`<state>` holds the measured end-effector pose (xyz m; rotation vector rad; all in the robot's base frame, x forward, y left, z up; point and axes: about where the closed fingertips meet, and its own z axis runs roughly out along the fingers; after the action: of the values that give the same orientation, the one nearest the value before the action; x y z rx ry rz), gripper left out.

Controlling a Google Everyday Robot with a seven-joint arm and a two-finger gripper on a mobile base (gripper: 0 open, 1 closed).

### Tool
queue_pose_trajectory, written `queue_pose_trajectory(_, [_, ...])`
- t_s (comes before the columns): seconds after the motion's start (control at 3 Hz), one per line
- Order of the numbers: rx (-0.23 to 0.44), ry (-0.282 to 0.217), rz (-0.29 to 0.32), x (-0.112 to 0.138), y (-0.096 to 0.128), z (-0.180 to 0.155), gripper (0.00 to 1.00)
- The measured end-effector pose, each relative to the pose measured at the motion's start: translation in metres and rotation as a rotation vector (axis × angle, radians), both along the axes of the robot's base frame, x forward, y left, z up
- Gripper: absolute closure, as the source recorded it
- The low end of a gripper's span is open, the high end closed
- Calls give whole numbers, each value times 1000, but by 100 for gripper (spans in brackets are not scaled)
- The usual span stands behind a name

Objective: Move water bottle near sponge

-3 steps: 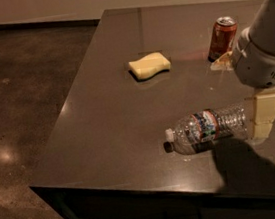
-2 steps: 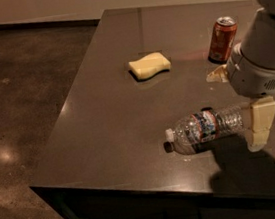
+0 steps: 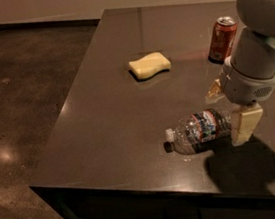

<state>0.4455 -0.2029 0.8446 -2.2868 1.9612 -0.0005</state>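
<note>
The water bottle (image 3: 200, 130) lies on its side near the table's front edge, with its cap pointing left. It is clear ribbed plastic with a red, white and blue label. The pale yellow sponge (image 3: 149, 64) lies further back and to the left, well apart from the bottle. My gripper (image 3: 230, 108) hangs from the arm at the right, low over the bottle's base end. It is open, with one pale finger (image 3: 245, 125) in front of the base and the other (image 3: 214, 90) behind it. The arm hides the very end of the bottle.
A red soda can (image 3: 222, 39) stands upright at the back right, behind the arm. The dark table (image 3: 103, 116) has its left and front edges close by, with brown floor beyond on the left.
The gripper has moved left and lower, so its fingers now straddle the bottle's base end. The bottle, sponge and can have not moved.
</note>
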Motion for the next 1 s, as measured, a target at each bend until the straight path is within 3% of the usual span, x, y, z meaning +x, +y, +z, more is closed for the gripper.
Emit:
queue_pose_trajectory(0.67, [24, -22, -36, 14, 1, 12, 73])
queue_pose_trajectory(1.0, [36, -38, -79, 33, 8, 23, 96])
